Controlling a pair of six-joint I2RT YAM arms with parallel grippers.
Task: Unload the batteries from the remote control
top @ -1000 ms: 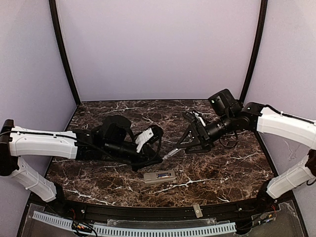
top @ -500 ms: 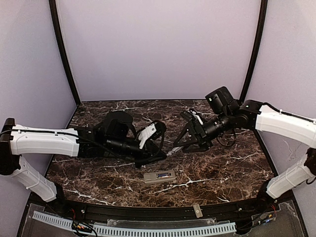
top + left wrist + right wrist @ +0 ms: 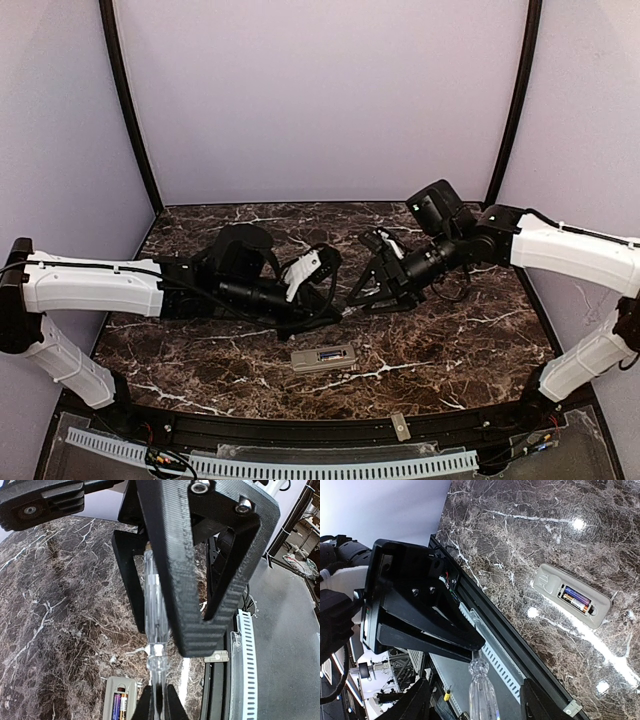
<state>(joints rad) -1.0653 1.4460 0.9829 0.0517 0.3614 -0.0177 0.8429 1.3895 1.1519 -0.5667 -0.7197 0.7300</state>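
Both hands hang in the air over the middle of the worktop [image 3: 470,340]. The remote [image 3: 323,358] lies below them and closer to the arm bases than either hand, flat and back up, with its long axis running left to right along the near edge. Its back is uncovered, and the batteries [image 3: 576,600] sit inside. Our left hand [image 3: 159,705] is clenched on one end of a clear tool [image 3: 156,652]. Our right hand [image 3: 475,700] faces it, fingers spread either side of the tool's other end and not touching it. We judge the left hand slightly nearer the remote. Whichever hand takes the tool must come down and back toward the bases.
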